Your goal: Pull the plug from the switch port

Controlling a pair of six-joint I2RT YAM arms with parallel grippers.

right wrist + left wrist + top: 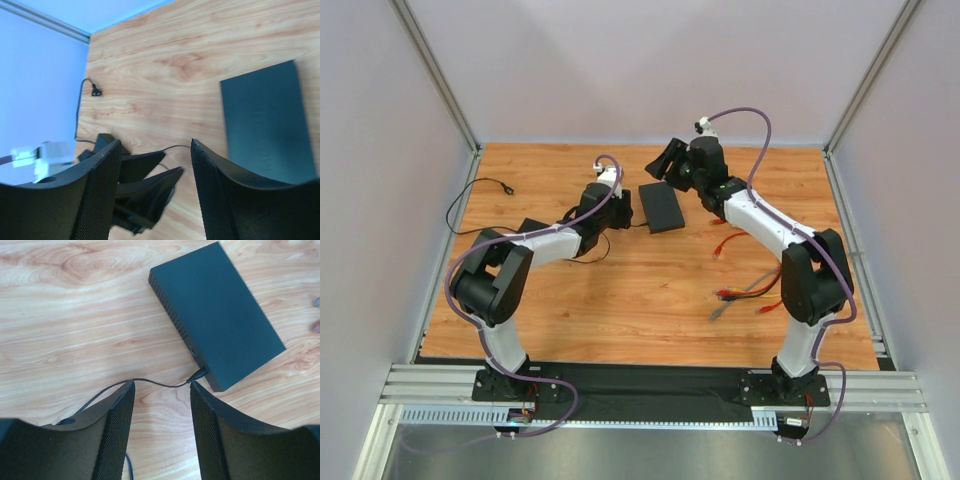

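The switch (661, 207) is a flat matte-black box lying at mid-table, also seen in the left wrist view (220, 310) and the right wrist view (265, 125). A small black plug (199, 374) sits in its side near one corner, and a thin black cable (150, 382) trails away from it. My left gripper (161, 387) is open just short of the plug, with the cable crossing in front of its fingertips and nothing between them. My right gripper (156, 145) hangs open above the table beside the switch's far end, empty. The left gripper's fingers (145, 185) show below it.
The thin cable runs left past a black adapter block (530, 228) to a loose end (505, 186) near the left edge. Red and grey cables (745, 290) lie on the right side of the wooden table (620, 310). Walls and frame posts enclose the table.
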